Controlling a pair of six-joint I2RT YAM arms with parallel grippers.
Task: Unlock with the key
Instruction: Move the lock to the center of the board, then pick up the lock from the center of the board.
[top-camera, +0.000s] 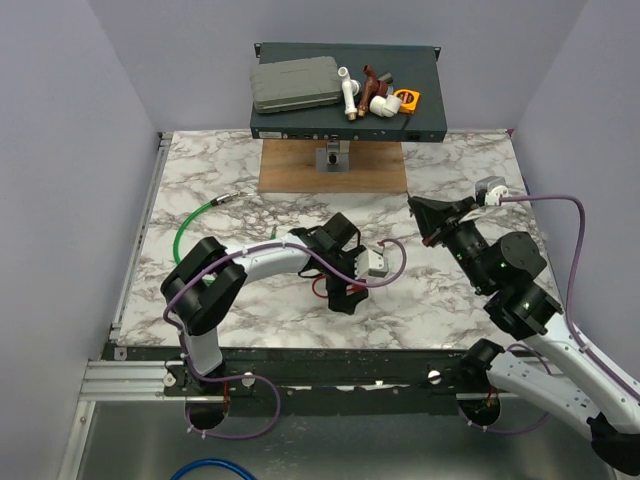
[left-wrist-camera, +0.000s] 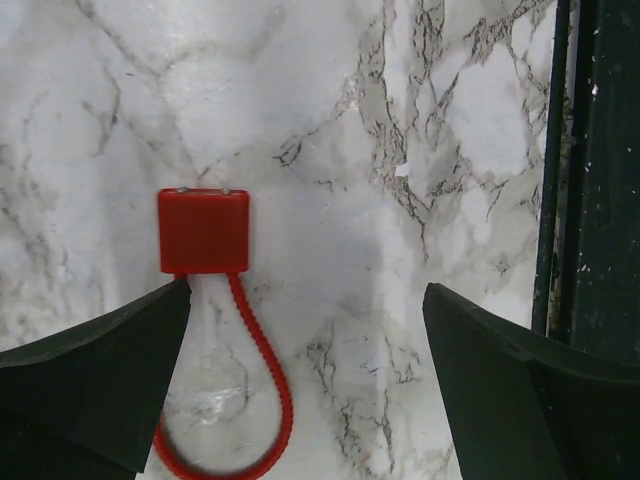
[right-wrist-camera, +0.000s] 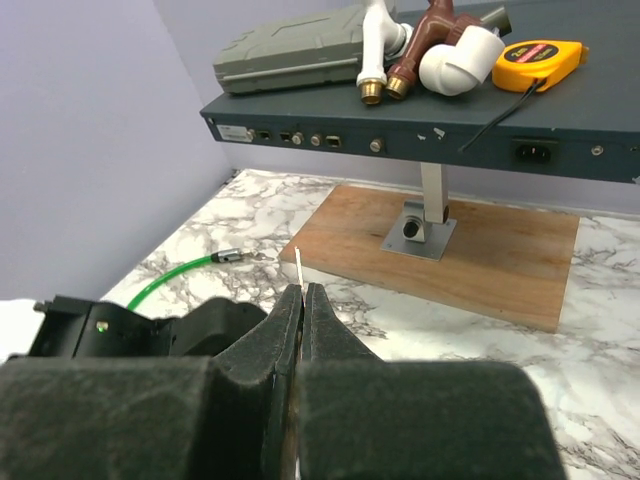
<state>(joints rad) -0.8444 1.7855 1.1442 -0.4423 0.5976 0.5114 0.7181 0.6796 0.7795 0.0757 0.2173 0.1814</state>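
A red square lock body (left-wrist-camera: 203, 230) with a red ribbed cable loop (left-wrist-camera: 272, 400) lies flat on the marble table. My left gripper (left-wrist-camera: 305, 300) hangs over it, open and empty, with its left finger (left-wrist-camera: 95, 370) over the loop's edge. In the top view the left gripper (top-camera: 347, 283) is at the table's middle, with a bit of red cable (top-camera: 322, 288) showing beside it. My right gripper (right-wrist-camera: 302, 290) is shut on a thin metal key (right-wrist-camera: 300, 263), whose blade sticks out past the tips, seen edge-on. In the top view the right gripper (top-camera: 418, 212) is right of centre and points left.
A wooden board (top-camera: 335, 165) at the back carries a metal post (right-wrist-camera: 425, 215) under a dark rack unit (top-camera: 345, 122). On the rack lie a grey case (top-camera: 293, 83), pipe fittings (top-camera: 365, 92) and an orange tape measure (top-camera: 408, 98). A green cable (top-camera: 195, 215) curves at the left.
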